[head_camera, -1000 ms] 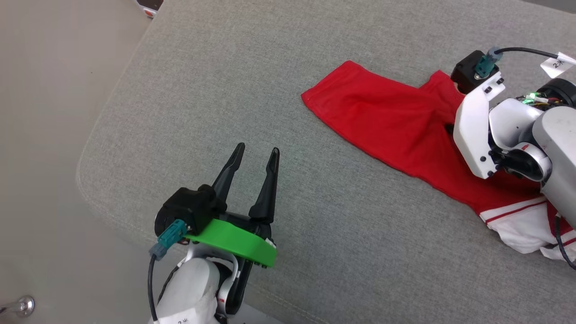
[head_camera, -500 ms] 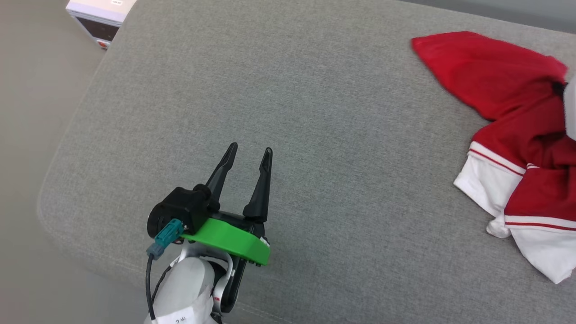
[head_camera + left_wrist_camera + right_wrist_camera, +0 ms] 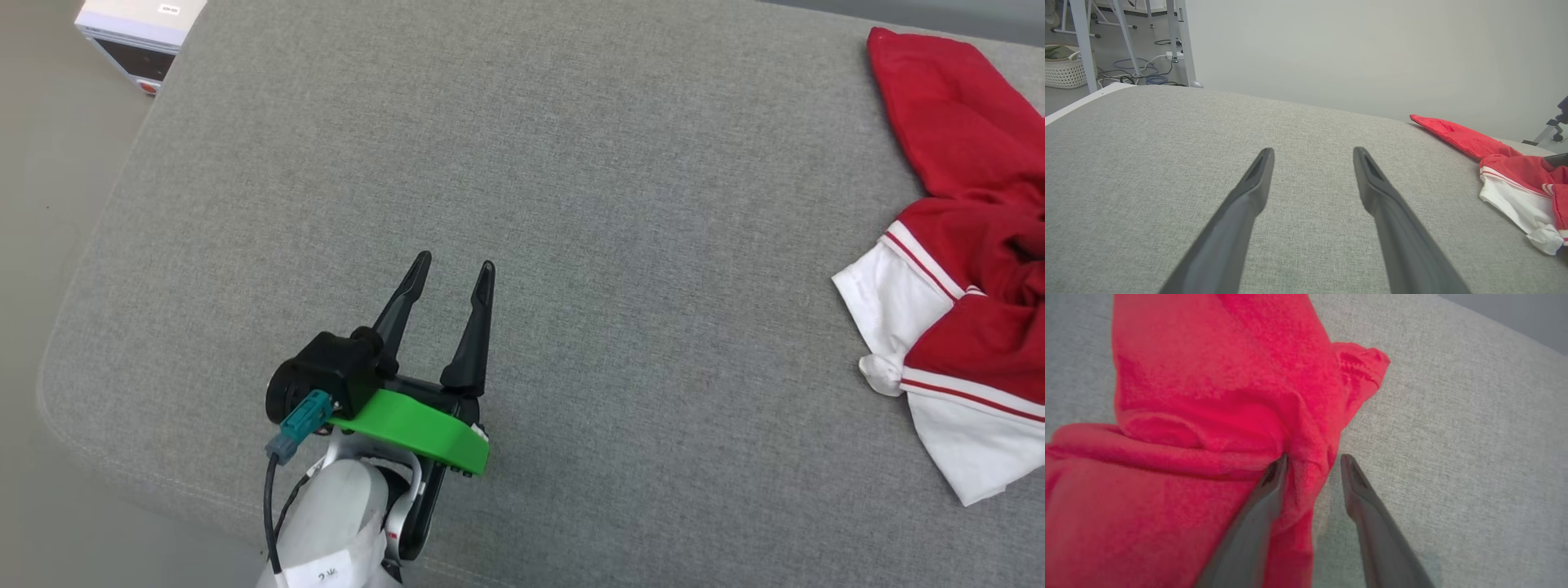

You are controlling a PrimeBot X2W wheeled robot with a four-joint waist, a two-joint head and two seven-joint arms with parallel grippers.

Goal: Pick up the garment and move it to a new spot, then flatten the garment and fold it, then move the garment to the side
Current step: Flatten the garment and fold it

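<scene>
Garment (image 3: 931,122): lies on the grey cushion (image 3: 571,163), bunched at the far right of the head view. The red body is rumpled and doubled over itself, and a white sleeve with red stripe trim is splayed toward the near edge. It is not flat and not folded.

Right gripper (image 3: 1313,457): the fingers are parted, low over the cloth. A ridge of red fabric stands between them. One finger lies against it; grey cushion shows between the fabric and the other finger. This reads as released, not pinching.

Left gripper (image 3: 455,263): the fingers are spread wide and empty, hovering over bare cushion near the front edge, well apart from the garment.

Progress, as a judgement:
- The pick-and-move step looks to be at its close, with the shirt down on the cushion and the right fingers loose around it. I cannot tell whether this is the intended new spot.
- Flattening is not begun; the heap needs spreading, probably with both arms.
- Folding is not begun.
- The final move to the side is not begun.

Most of the task lies ahead.
</scene>
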